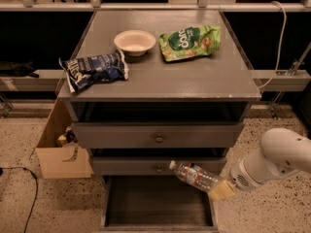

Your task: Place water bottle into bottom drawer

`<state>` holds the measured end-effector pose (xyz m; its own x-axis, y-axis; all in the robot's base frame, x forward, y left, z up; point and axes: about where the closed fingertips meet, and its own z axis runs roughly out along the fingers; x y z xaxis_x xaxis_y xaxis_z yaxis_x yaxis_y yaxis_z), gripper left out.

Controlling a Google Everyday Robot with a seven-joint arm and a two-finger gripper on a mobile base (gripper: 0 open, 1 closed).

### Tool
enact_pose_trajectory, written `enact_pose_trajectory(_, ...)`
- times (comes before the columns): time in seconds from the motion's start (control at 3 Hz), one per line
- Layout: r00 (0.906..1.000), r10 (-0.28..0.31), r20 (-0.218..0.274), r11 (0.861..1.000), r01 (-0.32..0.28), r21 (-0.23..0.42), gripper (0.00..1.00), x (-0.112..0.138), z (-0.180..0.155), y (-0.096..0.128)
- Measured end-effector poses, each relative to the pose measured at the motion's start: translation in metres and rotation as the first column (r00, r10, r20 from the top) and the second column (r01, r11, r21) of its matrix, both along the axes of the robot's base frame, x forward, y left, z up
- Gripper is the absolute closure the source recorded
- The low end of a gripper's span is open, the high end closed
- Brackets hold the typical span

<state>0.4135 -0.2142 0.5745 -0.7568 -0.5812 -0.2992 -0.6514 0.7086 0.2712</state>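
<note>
At lower right of the frame, my gripper (221, 191) pinches the base end of the water bottle (194, 174), its tan fingers pressed against the plastic. The bottle hangs in the air, tilted, with its white cap pointing up and left toward the front of the second drawer (121, 166). It sits above the right part of the bottom drawer (155, 203), which is pulled out at bottom centre with its dark floor showing. The bottle is clear and ribbed, with a red-and-white label band round its middle; no writing on the band can be read.

On the grey cabinet top (194, 79), a green snack bag (189, 41) at upper centre-right carries large white lettering I cannot make out. A dark blue chip bag (95, 69) at upper left bears white print, also unreadable. A pale bowl (134, 41) stands between the two bags, just left of the green one. A cardboard box (63, 161) stands on the speckled floor at the cabinet's left side.
</note>
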Motion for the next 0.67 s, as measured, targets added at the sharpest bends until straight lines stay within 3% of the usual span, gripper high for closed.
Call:
enact_pose_trajectory(0.33,0.9998,-0.017,0.005,1.0,0.017,0.004,1.0,-0.006,0.004,-0.005)
enact_pose_trajectory(0.67,0.9977,0.0,-0.068,1.0,0.0,0.004,1.0,-0.007,-0.025,0.017)
